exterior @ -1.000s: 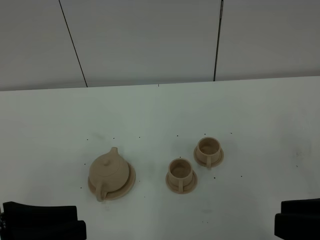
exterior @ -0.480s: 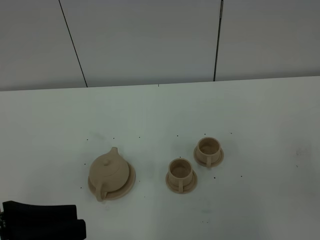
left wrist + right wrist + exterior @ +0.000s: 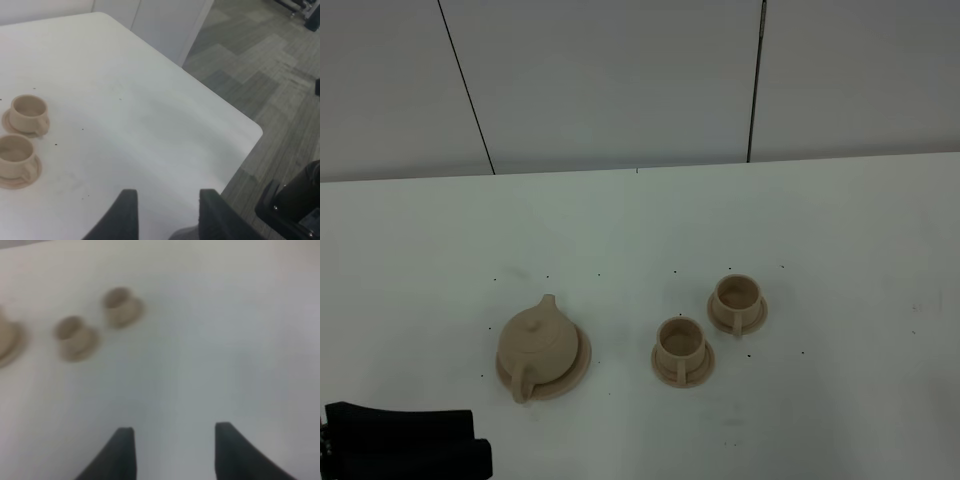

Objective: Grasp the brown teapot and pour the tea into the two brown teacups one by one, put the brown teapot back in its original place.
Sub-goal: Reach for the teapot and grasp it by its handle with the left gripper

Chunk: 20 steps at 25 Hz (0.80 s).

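Two views catch the brown teapot: the high camera shows it sharp, the right wrist only as a blurred tan edge at the frame border. High cam: the teapot sits on the saucer disc, near-left on the white table, spout pointing far, handle near. Near teacup and far teacup stand right of it, apart from each other, each on its own small saucer, handles facing near.

High cam shows no fingers, just the black bulk of the left arm in the near-left corner. Only the left wrist shows the table corner, grey carpet floor and some black gear I can't identify; both cups are in frame, no teapot.

Left gripper: fingers spread wide, nothing between them, over bare table. Right gripper: view is soft, but the fingers are clearly apart, empty, touching nothing, well apart from the cups.
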Available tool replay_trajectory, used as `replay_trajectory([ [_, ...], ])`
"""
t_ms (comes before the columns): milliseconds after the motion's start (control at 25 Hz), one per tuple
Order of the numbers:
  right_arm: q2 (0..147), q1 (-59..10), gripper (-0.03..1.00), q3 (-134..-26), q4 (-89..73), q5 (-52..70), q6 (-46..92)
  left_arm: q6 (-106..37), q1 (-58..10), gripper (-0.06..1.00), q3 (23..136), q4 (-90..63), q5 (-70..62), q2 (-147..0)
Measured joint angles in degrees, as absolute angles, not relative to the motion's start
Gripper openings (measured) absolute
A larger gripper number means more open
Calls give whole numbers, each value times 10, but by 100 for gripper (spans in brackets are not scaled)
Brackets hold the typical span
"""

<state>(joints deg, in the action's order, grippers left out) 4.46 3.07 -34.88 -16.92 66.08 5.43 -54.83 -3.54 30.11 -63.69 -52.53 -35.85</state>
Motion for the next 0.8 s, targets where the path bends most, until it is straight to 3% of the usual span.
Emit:
replay_trajectory([
  [800,29,31,36,-277,-121,616,29,-539,-35,36,301,-637,-524,-358],
])
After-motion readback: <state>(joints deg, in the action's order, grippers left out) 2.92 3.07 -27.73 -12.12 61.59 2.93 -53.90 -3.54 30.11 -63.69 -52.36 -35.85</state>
